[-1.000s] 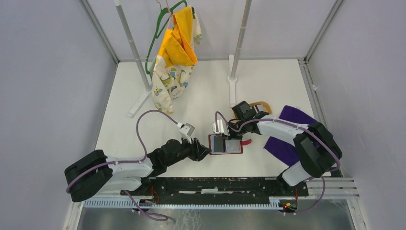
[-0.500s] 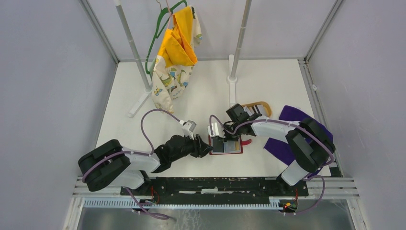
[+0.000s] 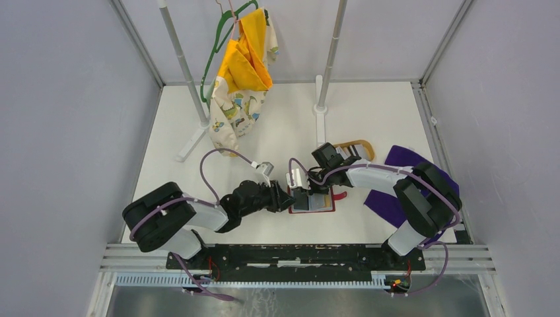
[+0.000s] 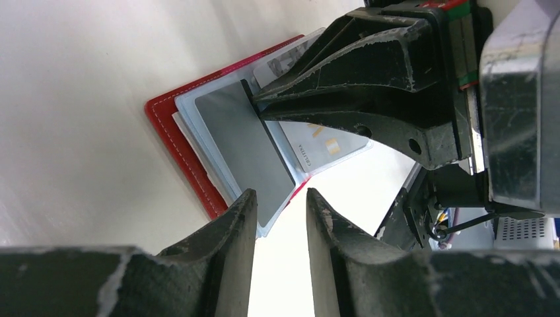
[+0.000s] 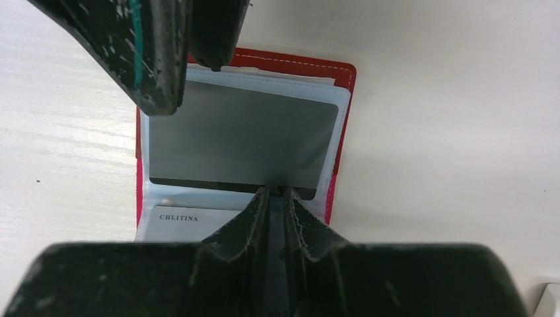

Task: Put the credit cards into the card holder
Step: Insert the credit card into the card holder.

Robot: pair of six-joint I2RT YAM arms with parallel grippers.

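From where I stand, the left gripper (image 4: pixel 277 198) hovers at the left edge of the opened red card holder (image 4: pixel 178 132), jaws narrowly apart, pinching nothing. A grey card (image 5: pixel 238 139) lies mostly inside a clear sleeve (image 5: pixel 338 132), its near edge pushed by the right gripper's fingertips. Insertion seems underway. Next, I'd guess, a steady push deeper while the holder is braced.

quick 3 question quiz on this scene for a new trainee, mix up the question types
1. True or false: the card holder lies open on the table.
2. Which gripper pushes the edge of the grey card? A: left. B: right.
3. Fill in: the jaws of the left gripper stand ____.
Key: 1 true; 2 B, the right gripper; 3 apart.
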